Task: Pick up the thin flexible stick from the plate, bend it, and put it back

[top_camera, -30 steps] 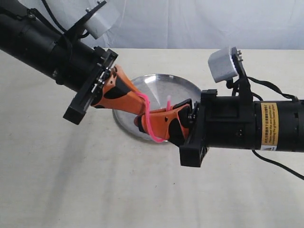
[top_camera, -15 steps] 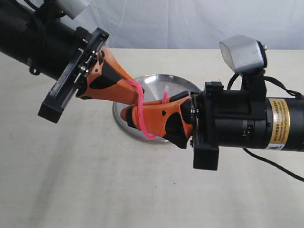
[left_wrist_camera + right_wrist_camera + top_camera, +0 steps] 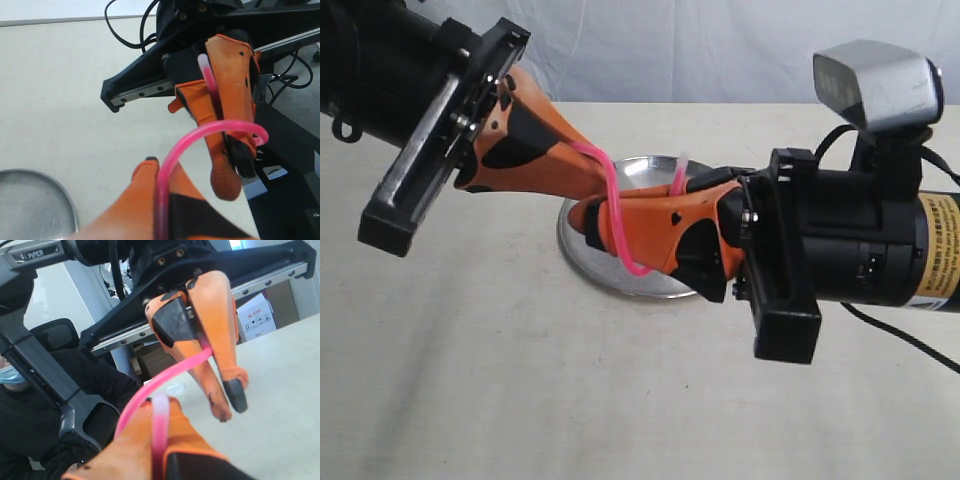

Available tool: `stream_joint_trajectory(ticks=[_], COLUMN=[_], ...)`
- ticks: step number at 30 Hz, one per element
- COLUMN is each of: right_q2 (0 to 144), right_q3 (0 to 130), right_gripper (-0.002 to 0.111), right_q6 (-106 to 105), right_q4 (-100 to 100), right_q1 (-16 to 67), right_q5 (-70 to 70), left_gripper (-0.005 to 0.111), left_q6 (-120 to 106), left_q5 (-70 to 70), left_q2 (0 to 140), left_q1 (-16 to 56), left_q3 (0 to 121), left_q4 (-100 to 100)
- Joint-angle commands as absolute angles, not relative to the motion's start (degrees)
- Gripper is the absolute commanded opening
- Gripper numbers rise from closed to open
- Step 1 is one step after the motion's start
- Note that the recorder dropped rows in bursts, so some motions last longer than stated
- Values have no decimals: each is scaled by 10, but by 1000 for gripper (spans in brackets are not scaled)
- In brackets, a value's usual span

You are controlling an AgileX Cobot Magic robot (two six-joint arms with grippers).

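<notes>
Two grippers share the thin flexible stick (image 3: 616,222), and each one holds it near one end. The left gripper (image 3: 590,180) is closed tight on the stick; in the left wrist view the pink rod comes out from between its pressed fingers. The right gripper (image 3: 586,214) is also closed on the stick, and a short pale tip of the rod stands out behind its fingers.

The tips of the two grippers are very near each other, the left one just above the right one. I judge this is the reason for the shape of the stick. Its ends are brought close, so the free middle part has no room to lie straight and makes a round loop that hangs down beside the right gripper's fingers. Both wrist views show the same curved arc running from one pair of fingers to the other.

The stick is in the air, clear of the plate (image 3: 578,258), and touches only the grippers. The loop hangs high in front of the plate, and the stick must go back onto the plate. The bending looks well advanced. Putting the stick down is not yet done.
</notes>
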State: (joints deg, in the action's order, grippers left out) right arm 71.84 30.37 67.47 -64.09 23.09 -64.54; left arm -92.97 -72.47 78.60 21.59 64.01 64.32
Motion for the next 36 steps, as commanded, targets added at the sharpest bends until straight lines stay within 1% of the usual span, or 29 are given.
stream_joint_trajectory(ticks=[1, 24, 27, 36], right_q2=[707, 707, 707, 707], right_q3=[311, 313, 317, 354], right_gripper=[-1, -1, -1, -1], right_q6=[662, 573, 538, 533], right_q4=[-644, -695, -720, -803], right_q1=[235, 235, 235, 235], right_q5=[-700, -700, -700, -700], left_gripper=[0, 0, 0, 0], left_q6=[-921, -848, -829, -792], left_q5=[-686, -678, -676, -669], left_q2=[774, 774, 774, 774], left_q1=[215, 215, 215, 215], left_q3=[642, 642, 642, 642], left_q4=[638, 713, 713, 750])
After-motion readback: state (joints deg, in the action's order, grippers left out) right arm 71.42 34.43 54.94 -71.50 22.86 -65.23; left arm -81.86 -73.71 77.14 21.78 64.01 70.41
